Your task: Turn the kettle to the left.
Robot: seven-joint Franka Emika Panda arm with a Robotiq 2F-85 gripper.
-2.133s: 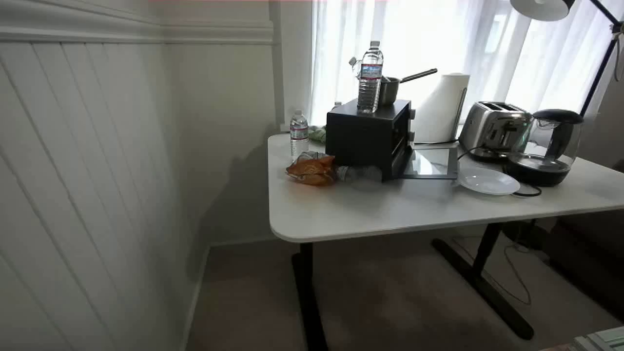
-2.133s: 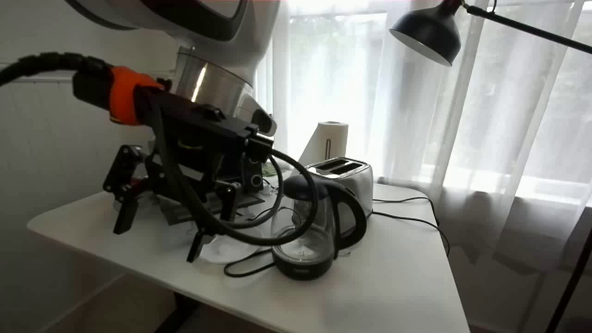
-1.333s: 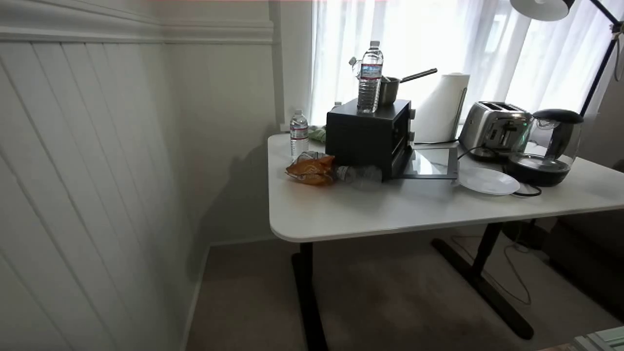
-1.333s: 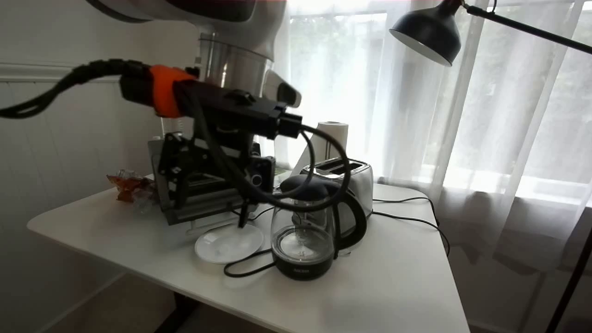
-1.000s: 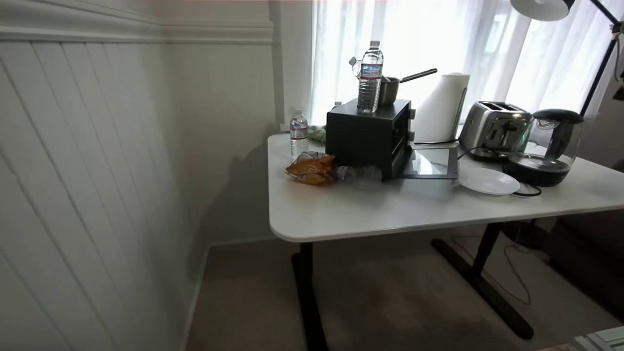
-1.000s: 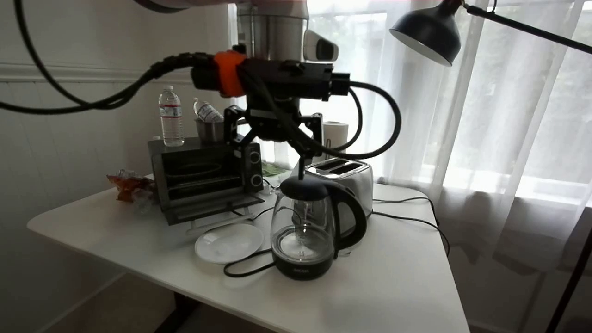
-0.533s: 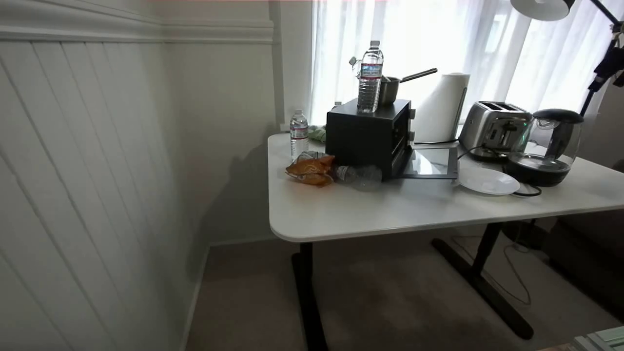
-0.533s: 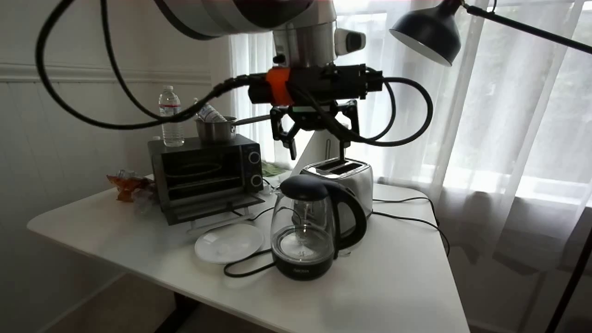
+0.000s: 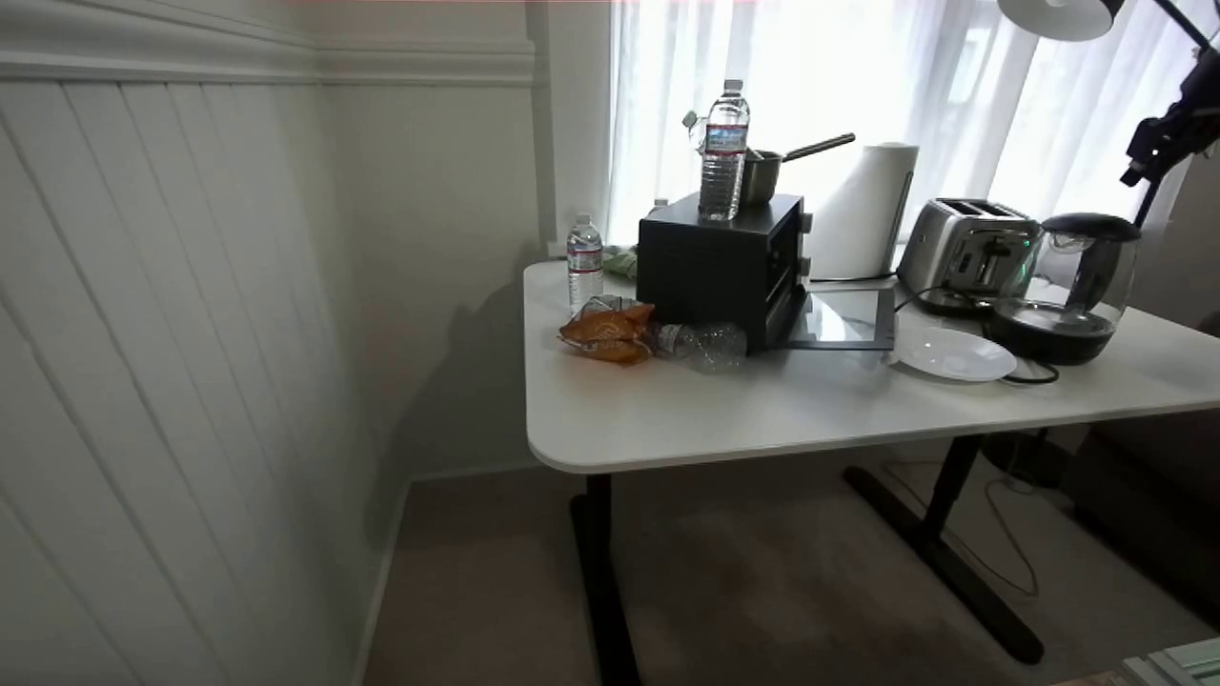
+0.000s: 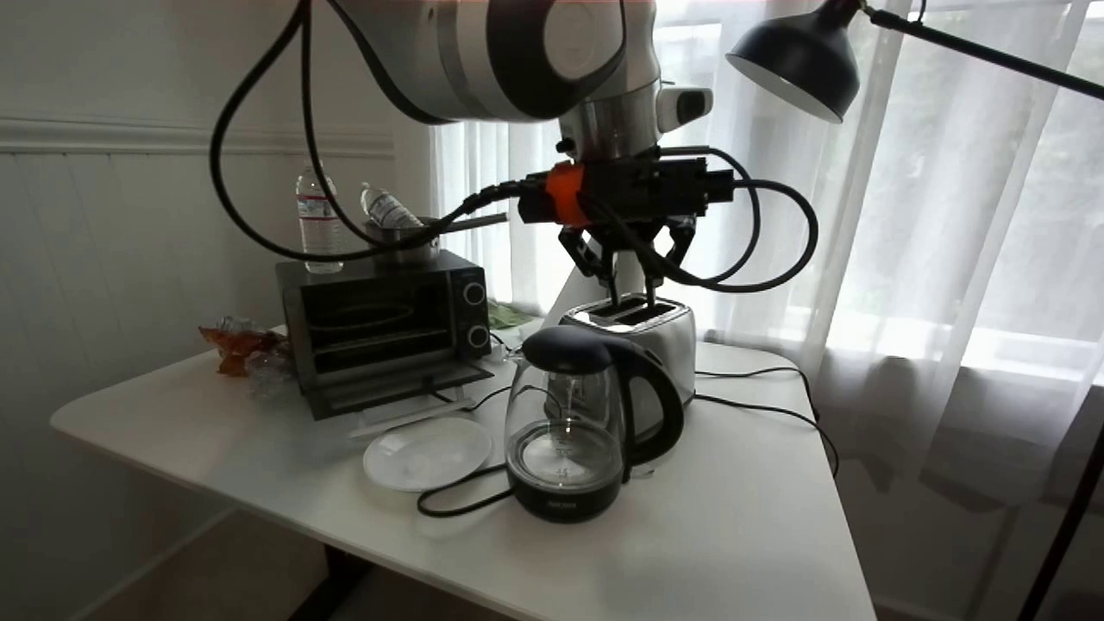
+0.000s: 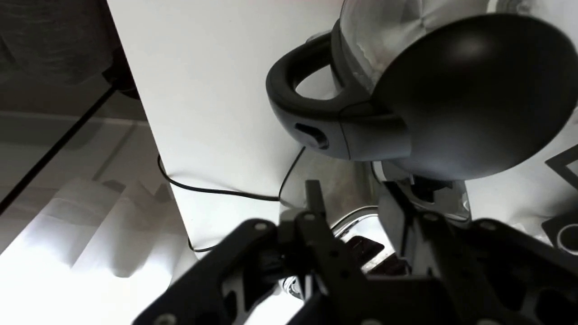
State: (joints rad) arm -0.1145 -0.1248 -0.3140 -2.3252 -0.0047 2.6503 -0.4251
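Behind the gripper [image 10: 633, 302], sheer curtains [image 10: 931, 259] glow; below it, a white table [image 10: 716, 543] (a round-cornered one) stands over dim floor [image 9: 743, 572]; well apart from the gripper, a panelled wall [image 9: 191, 333].

Kettle [image 11: 433, 95] cut off at wrist view's top.

- Daylight glares through the curtains [image 10: 931, 216] behind the jaws, bleaching folds white.
- Well below the jaws, the floor [image 9: 724, 572] lies dim.
- In the wrist view, the fingers [image 11: 314, 198] blur; beyond the jaws, the kettle [image 11: 474, 90] carries a soft highlight.
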